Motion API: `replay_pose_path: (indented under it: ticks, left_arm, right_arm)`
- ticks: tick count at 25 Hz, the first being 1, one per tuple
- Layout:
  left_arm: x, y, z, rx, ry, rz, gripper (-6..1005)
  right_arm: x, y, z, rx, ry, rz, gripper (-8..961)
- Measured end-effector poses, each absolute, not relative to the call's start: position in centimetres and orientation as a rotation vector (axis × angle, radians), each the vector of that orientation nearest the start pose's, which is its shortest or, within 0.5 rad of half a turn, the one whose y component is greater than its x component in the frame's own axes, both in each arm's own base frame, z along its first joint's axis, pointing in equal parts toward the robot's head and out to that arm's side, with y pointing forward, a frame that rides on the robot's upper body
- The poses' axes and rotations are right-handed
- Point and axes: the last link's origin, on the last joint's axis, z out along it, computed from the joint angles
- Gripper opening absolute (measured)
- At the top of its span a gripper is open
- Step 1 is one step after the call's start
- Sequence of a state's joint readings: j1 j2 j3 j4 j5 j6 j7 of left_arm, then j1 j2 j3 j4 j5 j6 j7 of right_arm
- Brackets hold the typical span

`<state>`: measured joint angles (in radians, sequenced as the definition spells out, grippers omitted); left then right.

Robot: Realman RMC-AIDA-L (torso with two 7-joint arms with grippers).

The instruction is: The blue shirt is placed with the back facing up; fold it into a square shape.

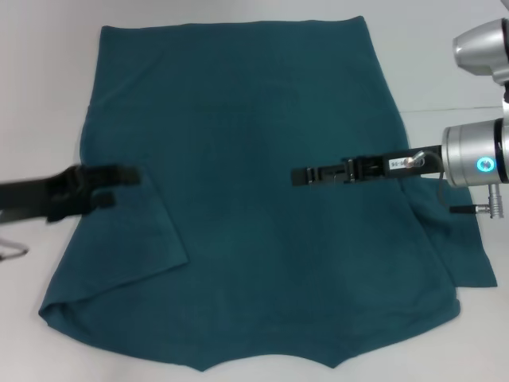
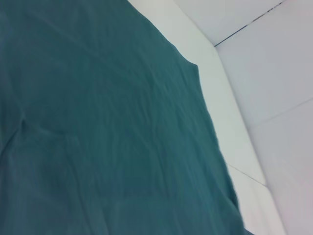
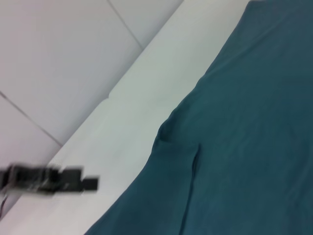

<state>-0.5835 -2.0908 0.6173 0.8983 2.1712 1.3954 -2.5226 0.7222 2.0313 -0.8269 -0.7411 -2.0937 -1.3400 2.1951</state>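
Lying flat on the white bench [image 1: 48,95], plain side up: the blue shirt [image 1: 254,175], spread beneath and between both claws, one sleeve already turned in under the left claw [image 1: 119,187], the other sleeve poking out behind the right claw [image 1: 301,176]. Hovering over the cloth, left claw at the folded edge, right claw reaching over the middle. Looking spread on the left, prongs apart and blurred; impossible to tell on the right, seen edge-on. Judging the step as bringing the remaining side inward: gripping the outer edge, lifting low, carrying straight across, keeping the crease parallel to the first. Counting: one shirt, two claws, one bench.
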Motion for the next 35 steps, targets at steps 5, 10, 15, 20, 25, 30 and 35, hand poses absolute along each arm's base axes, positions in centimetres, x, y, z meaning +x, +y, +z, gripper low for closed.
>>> replay_pose_path:
  ticks: [5, 10, 15, 20, 25, 30, 35]
  left_arm:
    - [-27.4, 34.6, 4.9, -2.201, -1.72, -0.77, 709]
    - [-27.8, 31.7, 4.0, -2.466, -1.42, -0.786, 737]
    - [-27.8, 31.0, 3.2, -2.544, -1.315, -0.784, 736]
    - [-27.9, 30.9, 3.2, -2.532, -1.32, -0.794, 735]
    - [-28.0, 31.2, 3.3, -2.499, -1.338, -0.794, 735]
    - [-28.2, 31.7, 3.3, -2.449, -1.382, -0.79, 736]
    - [-28.1, 31.9, 3.2, -2.446, -1.387, -0.79, 736]
  right_arm:
    - [21.9, 40.7, 2.3, -2.469, 1.349, 0.535, 929]
    - [22.7, 40.5, 3.2, -2.455, 1.351, 0.518, 929]
    - [24.6, 39.9, 5.4, -2.42, 1.392, 0.487, 928]
    - [27.3, 38.8, 8.6, -2.324, 1.487, 0.454, 928]
    - [30.3, 37.8, 11.7, -2.133, 1.605, 0.377, 928]
    - [32.2, 37.1, 13.3, -1.992, 1.702, 0.35, 929]
    - [33.2, 37.1, 13.6, -1.927, 1.72, 0.295, 929]
